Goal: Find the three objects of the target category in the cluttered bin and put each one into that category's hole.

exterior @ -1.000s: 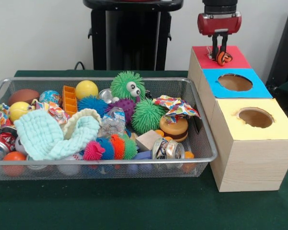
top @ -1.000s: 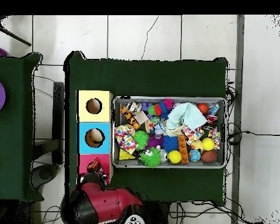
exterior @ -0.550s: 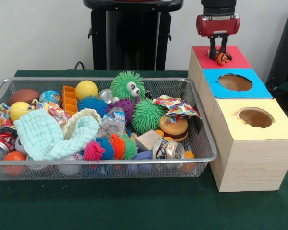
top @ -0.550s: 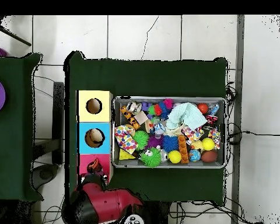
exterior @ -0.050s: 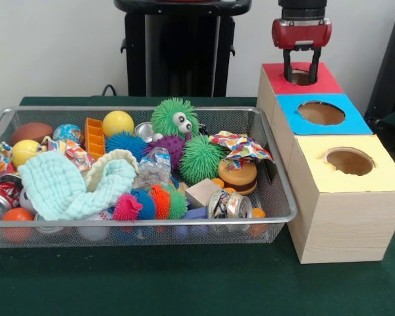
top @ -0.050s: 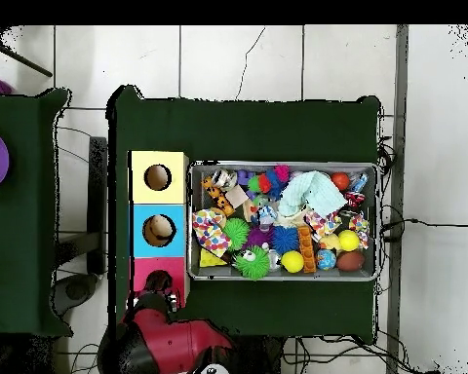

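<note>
My gripper (exterior @ -0.050s: 300,71) hangs open just above the red box (exterior @ -0.050s: 326,81) at the far end of the row, with nothing between its fingers. The dark hole (exterior @ -0.050s: 301,78) in the red top shows between them. In the overhead view the arm's red end (top @ -0.050s: 155,310) covers the near edge of the red box (top @ -0.050s: 140,278) beside its hole (top @ -0.050s: 158,282). The wire bin (exterior @ -0.050s: 151,110) holds mixed toys: a green spiky ball with eyes (exterior @ -0.050s: 174,117), a yellow ball (exterior @ -0.050s: 118,122), a mint cloth (exterior @ -0.050s: 69,184) and a crushed can (exterior @ -0.050s: 229,204).
A blue box (exterior @ -0.050s: 288,108) and a yellow box (exterior @ -0.050s: 316,155), each with a round hole, stand in line with the red one, right of the bin. Overhead, a brownish thing shows inside the blue box's hole (top @ -0.050s: 158,230). A second green table (top @ -0.050s: 14,214) lies to the left.
The small orange striped toy held over the red box is gone from the fingers and from view. The fingers have spread apart.
</note>
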Motion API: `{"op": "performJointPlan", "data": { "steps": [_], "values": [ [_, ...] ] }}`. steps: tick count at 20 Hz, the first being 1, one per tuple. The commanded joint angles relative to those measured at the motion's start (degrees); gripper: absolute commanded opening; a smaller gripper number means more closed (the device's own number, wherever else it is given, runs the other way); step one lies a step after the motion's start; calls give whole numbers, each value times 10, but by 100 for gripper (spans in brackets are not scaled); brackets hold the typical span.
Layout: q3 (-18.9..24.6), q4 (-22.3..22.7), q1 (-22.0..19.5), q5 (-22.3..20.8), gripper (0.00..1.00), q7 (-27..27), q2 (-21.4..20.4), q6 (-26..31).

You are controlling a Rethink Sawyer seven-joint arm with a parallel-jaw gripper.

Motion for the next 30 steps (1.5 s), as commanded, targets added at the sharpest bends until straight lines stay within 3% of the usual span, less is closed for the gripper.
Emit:
{"op": "performJointPlan", "data": {
  "steps": [1,4,10,12,13,17,19,27,30],
  "values": [
    [-19,-5,0,29,100,107,8,27],
    [-16,1,-5,29,100,99,-22,61],
    [-1,22,-33,34,100,60,-159,223],
    [6,23,-42,33,100,52,-166,240],
    [15,29,-50,26,0,53,-170,221],
    [18,35,-53,14,0,62,-168,184],
    [15,28,-50,18,0,65,-163,203],
    [11,24,-51,7,0,76,-134,165],
    [28,22,-87,-9,0,42,-143,176]
  ]
}}
